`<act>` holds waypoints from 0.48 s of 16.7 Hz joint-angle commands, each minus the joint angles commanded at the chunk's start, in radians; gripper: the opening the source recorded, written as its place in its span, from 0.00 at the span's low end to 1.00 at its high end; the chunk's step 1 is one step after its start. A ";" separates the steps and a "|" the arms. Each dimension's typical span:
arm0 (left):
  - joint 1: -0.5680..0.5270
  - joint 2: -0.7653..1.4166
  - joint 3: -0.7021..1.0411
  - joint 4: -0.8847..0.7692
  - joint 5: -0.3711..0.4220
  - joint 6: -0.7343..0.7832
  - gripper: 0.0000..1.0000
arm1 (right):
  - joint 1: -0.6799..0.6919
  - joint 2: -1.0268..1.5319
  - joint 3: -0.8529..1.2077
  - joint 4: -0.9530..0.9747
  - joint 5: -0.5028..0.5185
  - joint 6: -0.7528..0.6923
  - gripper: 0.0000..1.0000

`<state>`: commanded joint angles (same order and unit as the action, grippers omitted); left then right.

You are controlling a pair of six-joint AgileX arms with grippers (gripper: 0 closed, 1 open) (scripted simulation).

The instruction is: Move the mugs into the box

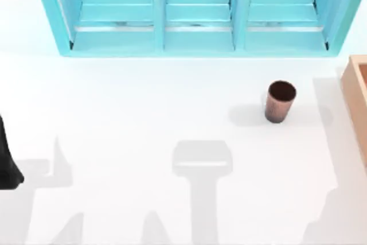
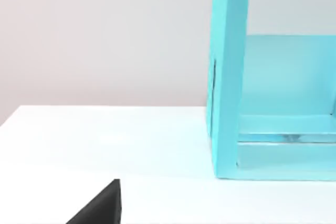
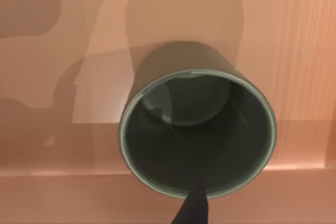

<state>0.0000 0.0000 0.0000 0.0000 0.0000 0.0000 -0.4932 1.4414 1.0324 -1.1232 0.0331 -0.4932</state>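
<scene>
Right gripper's state I could not tell; from above, the copper-brown mug stood upright near the box. Left arm sat parked at the table's left edge. At the right wrist, the olive-grey mug hung over box wood; released tilted, it could topple.

Left arm: we keep it at the table's left edge.
Right gripper: one dark fingertip is visible.
</scene>
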 joint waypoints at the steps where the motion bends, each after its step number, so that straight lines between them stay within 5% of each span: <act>1: 0.000 0.000 0.000 0.000 0.000 0.000 1.00 | 0.000 0.000 0.000 0.000 0.000 0.000 0.90; 3: 0.000 0.000 0.000 0.000 0.000 0.000 1.00 | 0.000 0.000 0.000 0.000 0.000 0.000 1.00; 8: 0.000 0.000 0.000 0.000 0.000 0.000 1.00 | 0.000 0.000 0.000 0.000 0.000 0.000 1.00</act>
<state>0.0000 0.0000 0.0000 0.0000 0.0000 0.0000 -0.4932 1.4414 1.0324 -1.1232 0.0331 -0.4932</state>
